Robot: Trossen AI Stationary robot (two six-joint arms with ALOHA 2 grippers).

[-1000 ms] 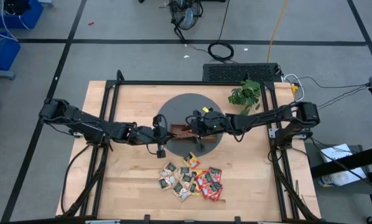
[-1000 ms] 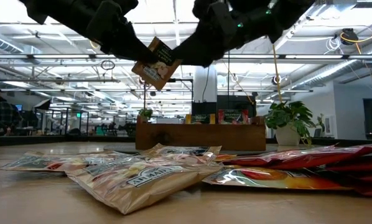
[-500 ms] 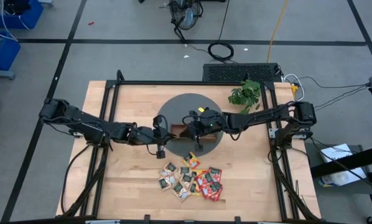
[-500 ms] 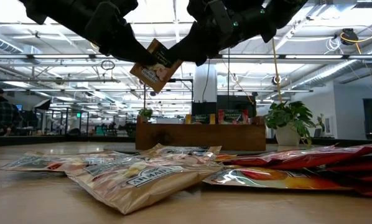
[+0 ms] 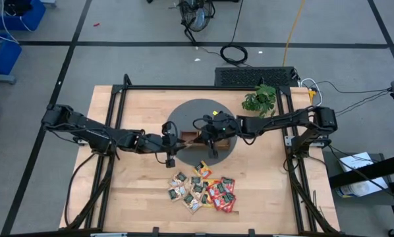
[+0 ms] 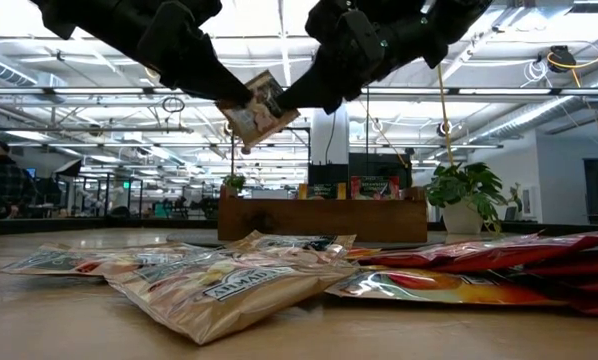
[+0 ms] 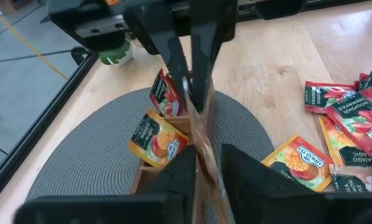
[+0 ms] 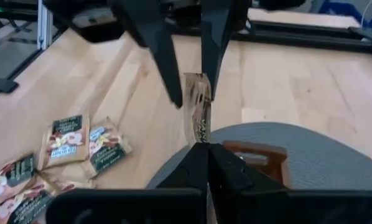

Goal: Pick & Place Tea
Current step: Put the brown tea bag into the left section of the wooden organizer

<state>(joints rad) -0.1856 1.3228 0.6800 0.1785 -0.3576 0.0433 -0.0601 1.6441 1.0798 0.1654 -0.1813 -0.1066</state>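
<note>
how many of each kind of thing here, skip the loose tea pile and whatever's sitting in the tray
grippers: 2 (left gripper, right gripper)
tea sachet held in the air: 1
wooden tray: 1
round grey mat: 1
plant: 1
total: 6

The wooden tray (image 5: 192, 137) at frame centre is largely hidden beneath both grippers; sachet labels (image 5: 198, 187) below are too small to read.
</note>
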